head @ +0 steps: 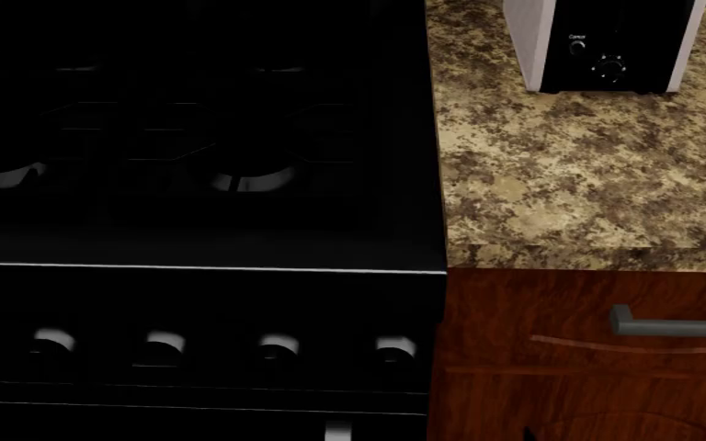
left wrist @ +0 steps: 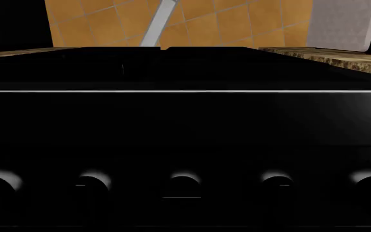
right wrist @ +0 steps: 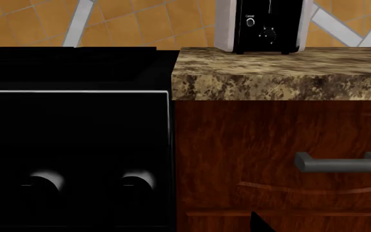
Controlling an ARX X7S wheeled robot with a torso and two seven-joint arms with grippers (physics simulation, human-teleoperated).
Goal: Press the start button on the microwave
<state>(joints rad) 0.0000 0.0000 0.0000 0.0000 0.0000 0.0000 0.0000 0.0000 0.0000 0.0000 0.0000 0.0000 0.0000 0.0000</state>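
Note:
A toaster [head: 605, 46] stands toward the back of the granite counter [head: 550, 184]. It has white-grey sides and a black front panel with a tiny "Cancel" label and round controls. In the right wrist view it [right wrist: 263, 26] sits far off on the counter top, its panel facing me. In the left wrist view its pale side [left wrist: 340, 24] and a strip of its black front panel show. Neither gripper is near it. Of the right gripper only a small dark tip [right wrist: 258, 223] shows, low in front of the wooden cabinet. The left gripper cannot be made out against the black stove.
A wide black stove [head: 194, 138] with burners and a row of knobs [head: 163, 347] fills the left. A red-brown wooden drawer [head: 550, 367] with a grey bar handle [head: 676, 322] is under the counter. An orange tiled wall [right wrist: 134, 24] is behind.

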